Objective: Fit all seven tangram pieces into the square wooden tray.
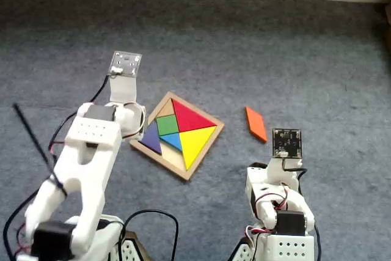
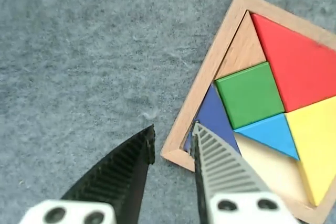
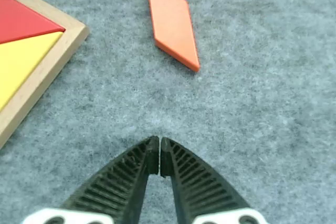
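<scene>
My left gripper (image 2: 173,141) hung slightly parted astride the tray (image 2: 210,72) corner beside the purple piece (image 2: 212,114), my right gripper (image 3: 159,156) closed and empty, the orange piece (image 3: 173,24) ahead.

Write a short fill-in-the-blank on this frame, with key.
1. The orange parallelogram piece lies ____ the square wooden tray, on the grey carpet.
2. The square tangram piece seated in the tray is ____.
3. The right tool is ____, above the carpet.
4. The left tool is ____, at a tray corner.
Missing words: outside; green; shut; open
</scene>
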Motion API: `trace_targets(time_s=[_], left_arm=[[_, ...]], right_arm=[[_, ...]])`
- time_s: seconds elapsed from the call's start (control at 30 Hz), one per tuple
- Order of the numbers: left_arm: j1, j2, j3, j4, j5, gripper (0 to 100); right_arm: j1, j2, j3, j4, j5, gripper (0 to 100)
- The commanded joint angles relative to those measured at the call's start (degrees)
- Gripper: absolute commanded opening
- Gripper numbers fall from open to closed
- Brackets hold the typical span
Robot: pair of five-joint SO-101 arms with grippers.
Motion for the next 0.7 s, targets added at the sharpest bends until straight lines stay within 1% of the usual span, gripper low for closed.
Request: trace_targets(time_s=[0.0,0.23,0.3,0.37,0.43,0.47,0.53,0.67], left_arm=[[-0.92,-13.14,4.88,0.09,-0.62,13],[-1.01,-26.86,11.56,0.44,-0.62,13],[-1.10,-30.37,13.93,0.44,-1.93,12],[-1.10,-33.98,16.40,0.44,-5.10,8],[-1.36,-37.93,19.12,0.44,-7.82,2],[-2.15,-40.04,20.62,0.44,-8.70,0],[-4.26,-44.09,23.43,0.44,-9.23,2],[-8.75,-51.47,28.53,0.44,-9.49,1]], right_arm=[[0.57,-1.19,6.37,-0.13,-0.18,2.6],[0.57,-1.19,6.37,-0.13,-0.18,2.6],[0.57,-1.19,6.37,-0.13,-0.18,2.6],[0.57,-1.19,6.37,-0.13,-0.18,2.6],[0.57,-1.19,6.37,-0.13,-0.18,2.6],[0.57,-1.19,6.37,-0.13,-0.18,2.6],[0.57,-1.19,6.37,-0.13,-0.18,2.6],[0.57,-1.19,6.37,-0.13,-0.18,2.6]])
